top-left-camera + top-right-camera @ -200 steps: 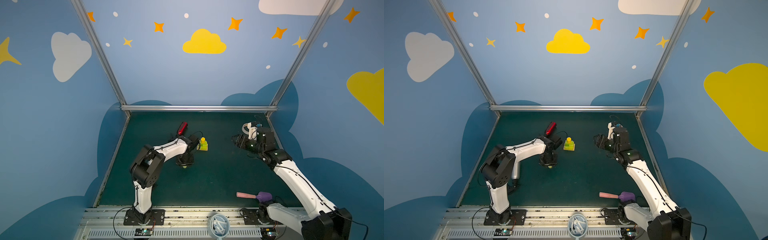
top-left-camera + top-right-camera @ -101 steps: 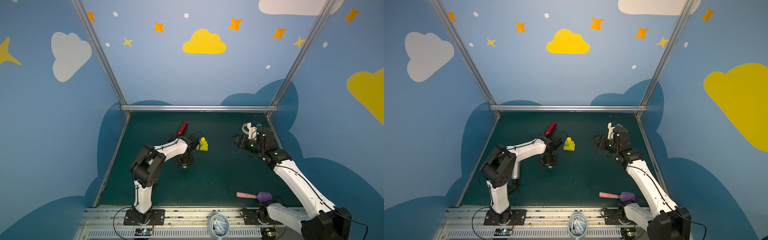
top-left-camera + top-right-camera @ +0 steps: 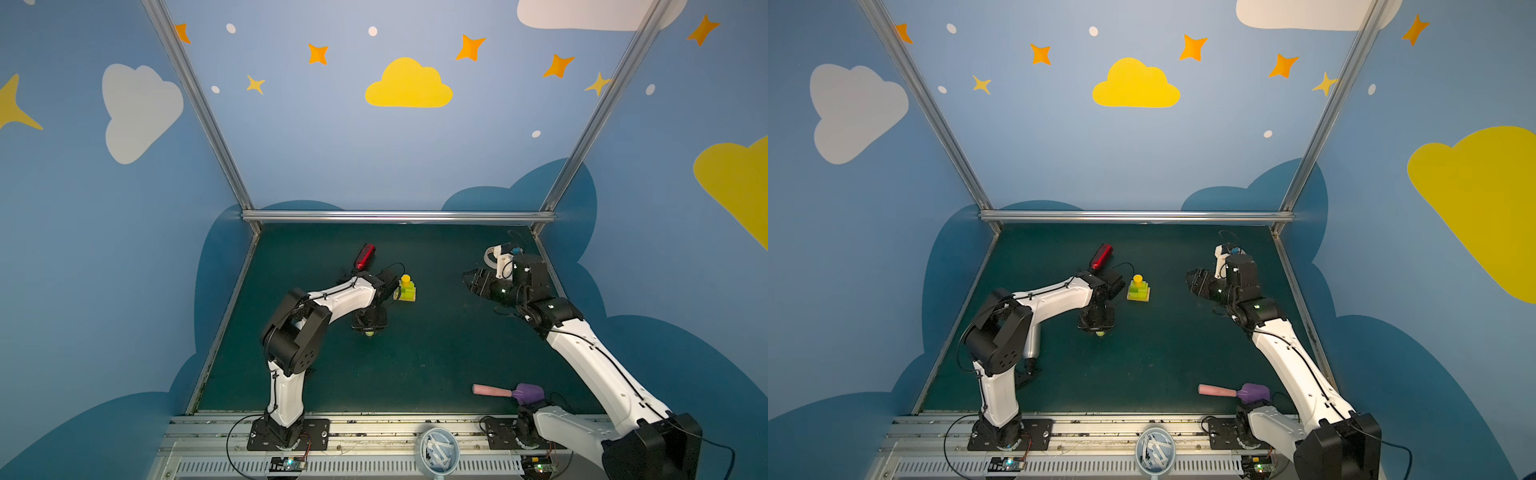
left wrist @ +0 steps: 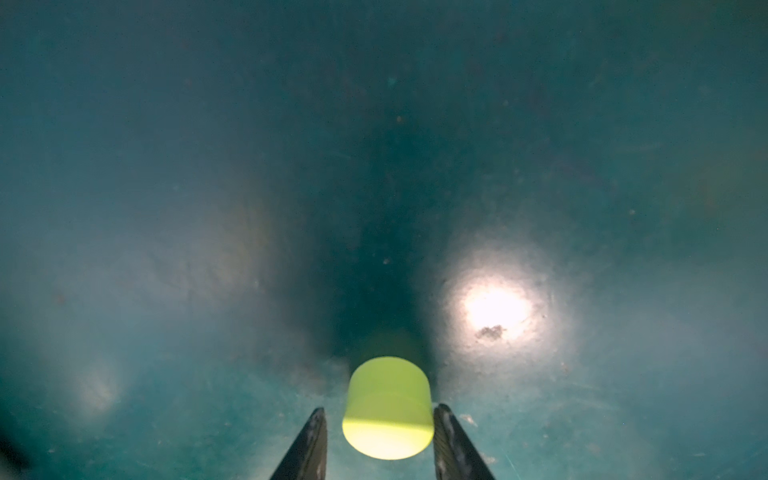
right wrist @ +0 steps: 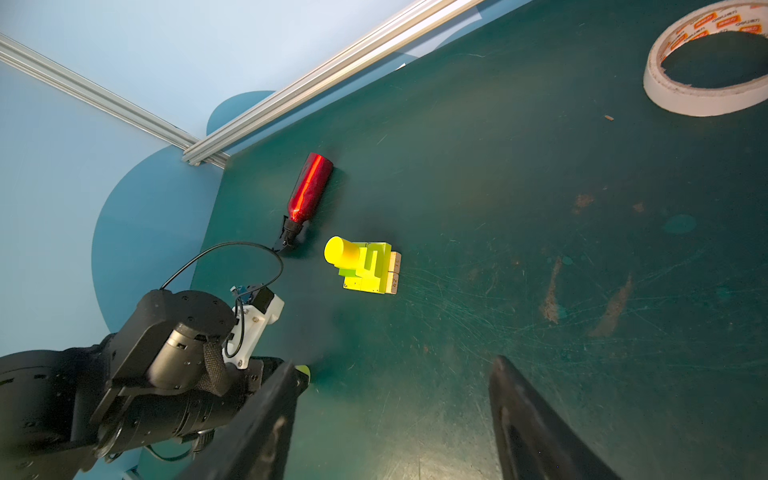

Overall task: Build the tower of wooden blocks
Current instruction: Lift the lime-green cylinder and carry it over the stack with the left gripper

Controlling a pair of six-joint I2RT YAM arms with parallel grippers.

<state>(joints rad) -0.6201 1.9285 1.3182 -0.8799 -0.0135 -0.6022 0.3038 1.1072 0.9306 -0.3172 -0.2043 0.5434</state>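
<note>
Wood block tower [image 3: 406, 289] [image 3: 1138, 289] [image 5: 368, 268]: stands on the green tabletop [image 3: 436, 340], about midway between left and right in both top views, just beside the wrist of the left arm.

Composition, per the right wrist view:
- tan bars [image 5: 394, 272] lowest;
- lime-green blocks [image 5: 370, 274] stepped above them;
- yellow cylinder [image 5: 340, 251] [image 3: 1138, 278] topmost.

Lime cylinder [image 4: 386, 409] [image 3: 368, 332] [image 3: 1100, 333]: apart from the tower, nearer the front edge, directly under the left tool. Whether it rests on the tabletop cannot be told.

Left tool [image 4: 379, 409]: points straight down, jaws set narrow, one on each side of the lime cylinder. A strip of tabletop shows between one finger [image 4: 311, 436] and the cylinder wall. The opposite finger sits at or against the wall. No clamped hold is shown.

Right tool [image 5: 395, 363] [image 3: 471, 280] [image 3: 1194, 279]: raised over the right side of the tabletop, well apart from the tower and aimed toward it. Jaws are wide, with nothing between them.

Other items:
- red bottle [image 3: 365, 256] [image 3: 1101, 257] [image 5: 311, 189]: lying on its side, near the tower on its far side;
- white tape roll [image 5: 706, 99] [image 3: 490, 259]: flat on the tabletop near the far right corner;
- pink-handled purple implement [image 3: 509, 391] [image 3: 1233, 390]: lying near the front right edge.
</note>
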